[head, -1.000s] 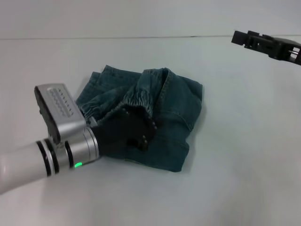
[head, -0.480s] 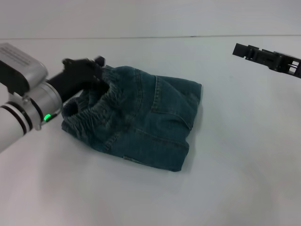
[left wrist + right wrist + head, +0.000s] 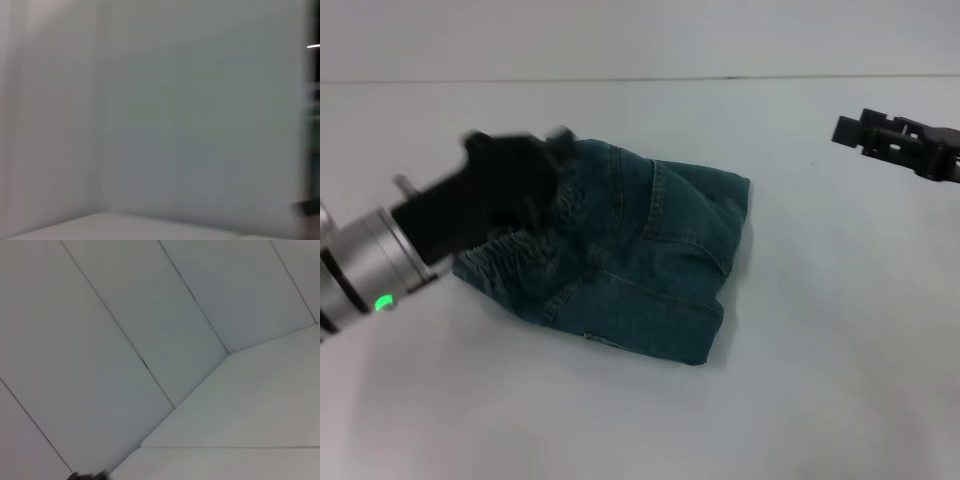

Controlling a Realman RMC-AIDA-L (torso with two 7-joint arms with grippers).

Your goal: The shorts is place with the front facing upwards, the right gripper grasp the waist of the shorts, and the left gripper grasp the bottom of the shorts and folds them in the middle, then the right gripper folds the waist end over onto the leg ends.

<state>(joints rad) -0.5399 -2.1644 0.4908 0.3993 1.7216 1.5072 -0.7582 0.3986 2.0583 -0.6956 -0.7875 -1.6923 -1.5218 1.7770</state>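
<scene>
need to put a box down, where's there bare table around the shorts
The white table lies bare along the whole near edge below the folded blue denim shorts, and on their right, between them and the raised right gripper. A bare strip runs behind them too. The left side is crowded: the left gripper sits at the shorts' far-left corner.

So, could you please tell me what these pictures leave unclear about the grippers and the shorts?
- Left gripper, head view: motion-blurred over the far left edge of the shorts; jaws unreadable, grip on the cloth unclear.
- Right gripper, head view: small, near the right edge of the picture, away from the shorts; jaws unreadable.
- Both wrist views: only wall and table, no shorts.
</scene>
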